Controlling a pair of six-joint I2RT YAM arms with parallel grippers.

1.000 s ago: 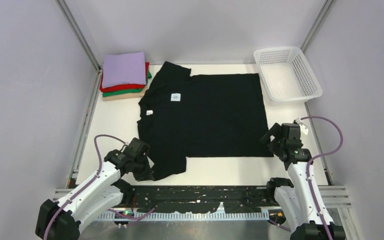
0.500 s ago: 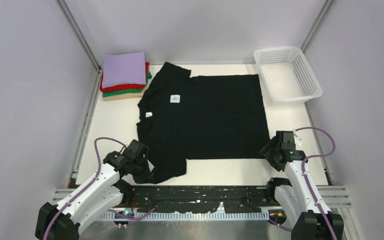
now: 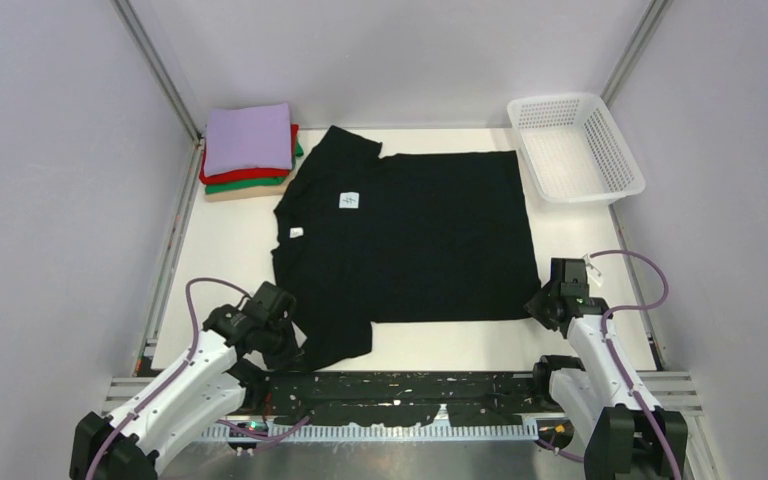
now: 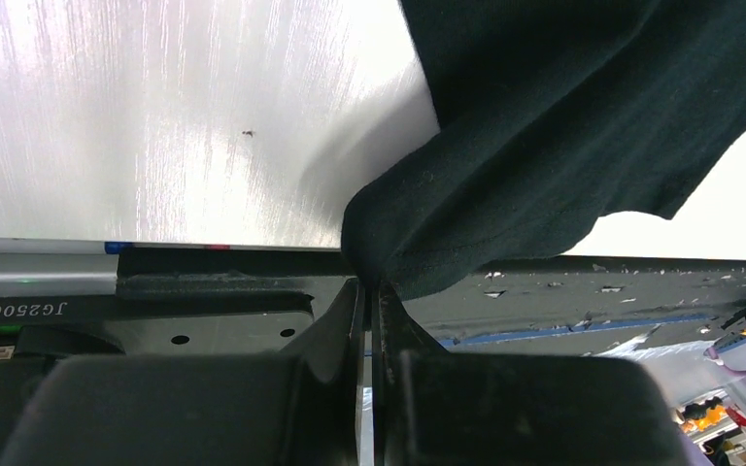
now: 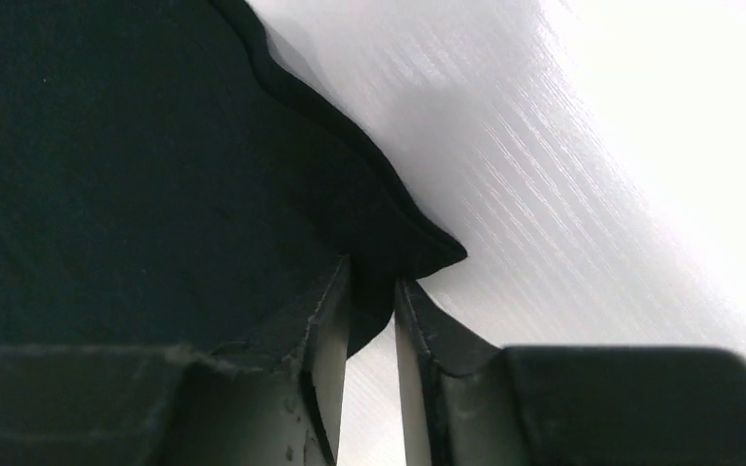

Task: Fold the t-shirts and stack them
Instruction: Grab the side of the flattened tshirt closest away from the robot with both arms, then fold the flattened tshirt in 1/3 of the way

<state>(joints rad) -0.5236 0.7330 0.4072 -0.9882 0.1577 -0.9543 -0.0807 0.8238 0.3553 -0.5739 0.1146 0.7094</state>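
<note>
The black t-shirt (image 3: pixel 410 235) lies spread flat on the white table, its small white label (image 3: pixel 350 200) facing up. My left gripper (image 3: pixel 295 345) is shut on the near left sleeve, and the wrist view shows the cloth (image 4: pixel 563 116) pinched at the tips of the left gripper (image 4: pixel 370 283) and lifted into a fold. My right gripper (image 3: pixel 538 305) sits at the near right hem corner. There the cloth (image 5: pixel 136 155) is bunched between the narrowed jaws of the right gripper (image 5: pixel 372 277). A folded stack stands at the back left: lavender t-shirt (image 3: pixel 248 140) on top, then red (image 3: pixel 222 176), green (image 3: pixel 230 186) and tan (image 3: pixel 250 193).
A white mesh basket (image 3: pixel 574 145) stands at the back right, close to the shirt's far right corner. A black mounting plate (image 3: pixel 410 395) runs along the near edge between the arm bases. Grey walls close in both sides.
My right gripper came down and left onto the near right hem corner and its jaws closed around the cloth. The left gripper stayed shut on the sleeve, drawing it slightly toward the near edge.
</note>
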